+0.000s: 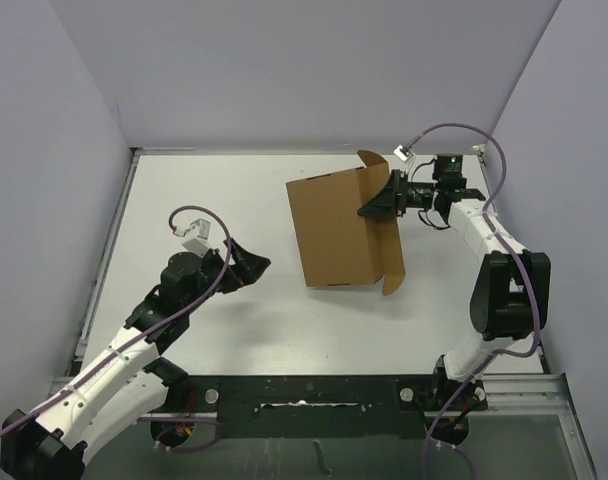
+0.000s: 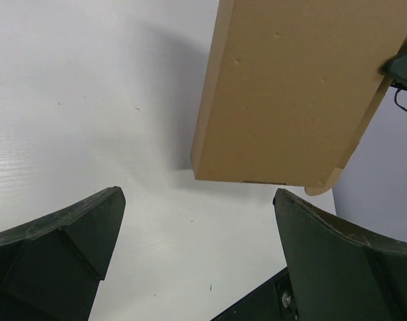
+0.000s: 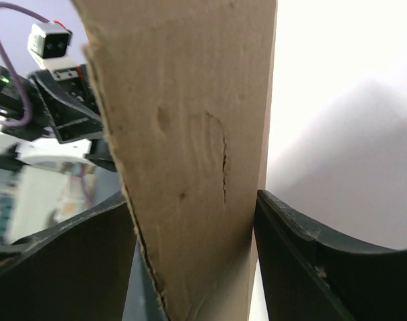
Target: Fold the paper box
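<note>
**At the table's far right: a cardboard box with one flap pinched upright**

From above, the paper box is held up above the white table, toward the far right. Its big brown panel is flat, and a long side flap along the right edge stands up. The right fingers are clamped on that flap near its far end. The left fingers hover spread apart, well clear of the box, nearer the middle left of the table.

From the left wrist, the left fingers stand wide apart with bare table between them. The paper box sits ahead, up and to the right, not touching them.

From the right wrist, the side flap fills the view, pressed between the right fingers. Its surface shows small dents and a short crease.

Judging by this, the box is light and fairly stiff, bending readily only along its scored lines. It would probably slide on the smooth table if set down and pushed, and hard pinching marks it. The best holds look like flap edges close to a fold line, with the other arm steadying the flat panel.
</note>
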Controlling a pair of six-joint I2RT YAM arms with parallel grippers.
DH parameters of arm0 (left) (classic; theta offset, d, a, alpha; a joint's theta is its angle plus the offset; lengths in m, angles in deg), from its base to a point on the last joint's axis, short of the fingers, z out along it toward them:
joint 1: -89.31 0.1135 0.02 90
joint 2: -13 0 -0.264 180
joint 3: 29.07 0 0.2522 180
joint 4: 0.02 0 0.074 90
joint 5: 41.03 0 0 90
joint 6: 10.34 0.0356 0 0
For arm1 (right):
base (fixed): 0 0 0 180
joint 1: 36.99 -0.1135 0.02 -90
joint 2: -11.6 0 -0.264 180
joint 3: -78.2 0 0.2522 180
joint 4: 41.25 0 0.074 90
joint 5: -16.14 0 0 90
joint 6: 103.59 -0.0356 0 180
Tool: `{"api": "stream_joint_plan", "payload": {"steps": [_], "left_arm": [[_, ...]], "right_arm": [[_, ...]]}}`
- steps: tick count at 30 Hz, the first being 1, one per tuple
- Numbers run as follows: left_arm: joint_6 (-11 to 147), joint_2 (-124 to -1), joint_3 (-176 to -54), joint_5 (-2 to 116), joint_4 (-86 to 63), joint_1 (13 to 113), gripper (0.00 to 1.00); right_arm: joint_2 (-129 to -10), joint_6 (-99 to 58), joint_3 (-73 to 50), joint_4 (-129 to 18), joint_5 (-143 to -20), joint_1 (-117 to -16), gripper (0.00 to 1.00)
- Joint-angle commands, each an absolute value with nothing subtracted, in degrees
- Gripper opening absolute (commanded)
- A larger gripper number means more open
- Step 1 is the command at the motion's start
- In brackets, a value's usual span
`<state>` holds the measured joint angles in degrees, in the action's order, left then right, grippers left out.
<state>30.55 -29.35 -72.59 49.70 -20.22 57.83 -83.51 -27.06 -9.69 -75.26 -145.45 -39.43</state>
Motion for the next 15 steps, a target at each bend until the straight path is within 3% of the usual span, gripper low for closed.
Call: {"api": "stream_joint_plan", "payload": {"steps": [1, 8, 15], "left_arm": [[30.68, -31.72, -72.78, 52.13, -14.3, 57.97, 0.94], [29.58, -37.24, -74.8, 54.15, -13.38, 57.87, 0.94], [29.1, -41.91, -76.84, 54.33, -13.56, 57.41, 0.93]], "right_arm": [[-87.93, -47.98, -5.52, -56.28, -154.75, -38.09, 0.52], [-96.38, -53.14, -1.83, -49.96, -154.67, -37.87, 0.53], [-102.67, -45.95, -2.58, -57.97, -151.19, -37.88, 0.56]]}}
